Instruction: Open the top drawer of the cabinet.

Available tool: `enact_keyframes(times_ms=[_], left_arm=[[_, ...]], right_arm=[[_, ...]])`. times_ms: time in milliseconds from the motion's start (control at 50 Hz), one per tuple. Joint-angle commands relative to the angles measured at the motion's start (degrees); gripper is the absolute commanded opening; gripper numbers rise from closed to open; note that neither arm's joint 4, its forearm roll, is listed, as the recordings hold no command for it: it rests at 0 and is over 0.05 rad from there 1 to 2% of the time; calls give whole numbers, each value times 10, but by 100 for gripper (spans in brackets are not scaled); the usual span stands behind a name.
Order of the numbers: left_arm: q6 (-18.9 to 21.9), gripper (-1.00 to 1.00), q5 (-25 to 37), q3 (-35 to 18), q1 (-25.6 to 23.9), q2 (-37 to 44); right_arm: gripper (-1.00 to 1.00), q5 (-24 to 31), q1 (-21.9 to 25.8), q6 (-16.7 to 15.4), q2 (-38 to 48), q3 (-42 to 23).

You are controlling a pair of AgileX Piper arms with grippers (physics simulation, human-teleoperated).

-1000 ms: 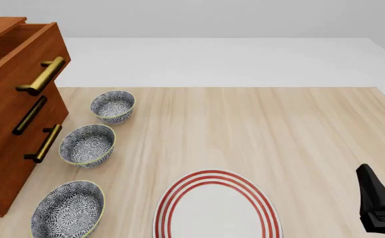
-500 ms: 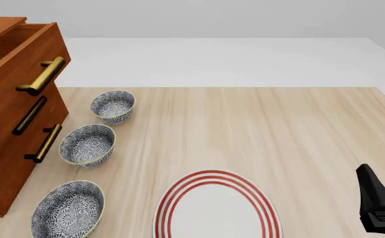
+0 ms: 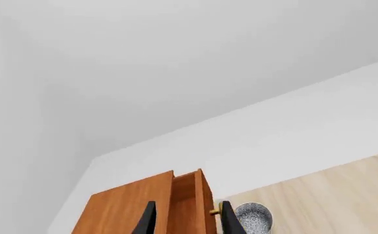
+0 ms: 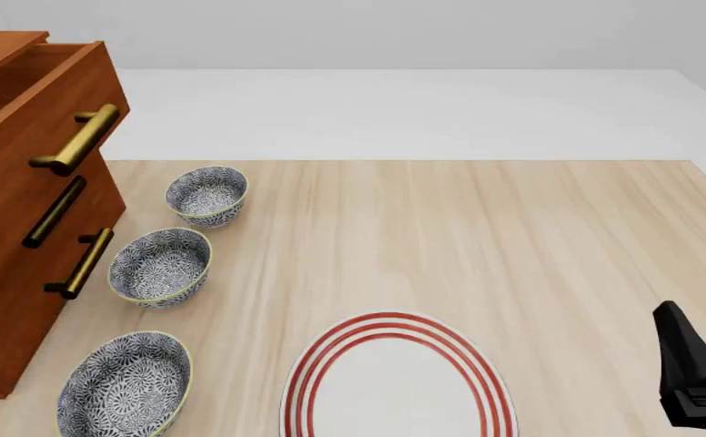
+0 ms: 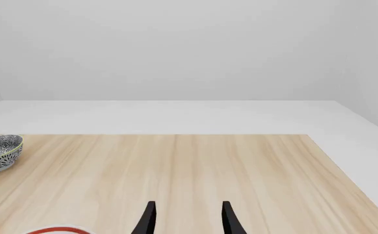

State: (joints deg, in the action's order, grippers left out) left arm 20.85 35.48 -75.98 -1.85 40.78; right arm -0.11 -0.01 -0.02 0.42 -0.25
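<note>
The cabinet [image 4: 1, 300] stands at the table's left edge. Its top drawer [image 4: 44, 118] is slid out past the two lower drawers, and its hollow inside shows. The brass bar handle [image 4: 80, 138] is free. My left gripper [image 3: 187, 220] is open and empty; it is out of the front view. In the left wrist view it is apart from the cabinet [image 3: 130, 207], with the pulled-out drawer [image 3: 187, 197] between the fingertips. My right gripper [image 5: 187, 217] is open and empty, low over the table's right side. Its arm [image 4: 693, 378] shows at the front right.
Three patterned bowls [image 4: 206, 195] [image 4: 160, 265] [image 4: 125, 386] stand in a row next to the cabinet. A white plate with red rings [image 4: 398, 382] lies at the front middle. The table ends at a pale floor behind and to the right.
</note>
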Motion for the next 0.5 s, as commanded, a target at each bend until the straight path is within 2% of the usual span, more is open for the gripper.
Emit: enact_keyframes(times_ms=[20,80,160,200,220,260,280,300,320,340,360,380,400,420,500], left_arm=[[-37,100,43,-20,-7,-2],[-57,100,63,-27,-14,-8],[-39,100,64,-15,-31,-32],[-57,100,68,-13,-32,-33],[-50,100,69,-6,-52,-46],[-56,100,77,-3,-58,-45],[-62,100,76,0,-34,-35],[-98,100,83,-14,-27,-24],[-54,100,77,2,-46,-41],[-67,100,77,1,-41,-39],[-100,100,91,1,-36,-24],[-100,100,91,0,-36,-24],[-81,100,87,7,-43,-32],[-102,100,99,0,-49,-26],[-111,100,108,-9,-49,-20]], right_arm=[[100,0,0,0,0,0],[100,0,0,0,0,0],[100,0,0,0,0,0],[100,0,0,0,0,0],[100,0,0,0,0,0],[100,0,0,0,0,0],[100,0,0,0,0,0],[100,0,0,0,0,0],[100,0,0,0,0,0],[100,0,0,0,0,0],[100,0,0,0,0,0],[100,0,0,0,0,0],[100,0,0,0,0,0],[100,0,0,0,0,0],[100,0,0,0,0,0]])
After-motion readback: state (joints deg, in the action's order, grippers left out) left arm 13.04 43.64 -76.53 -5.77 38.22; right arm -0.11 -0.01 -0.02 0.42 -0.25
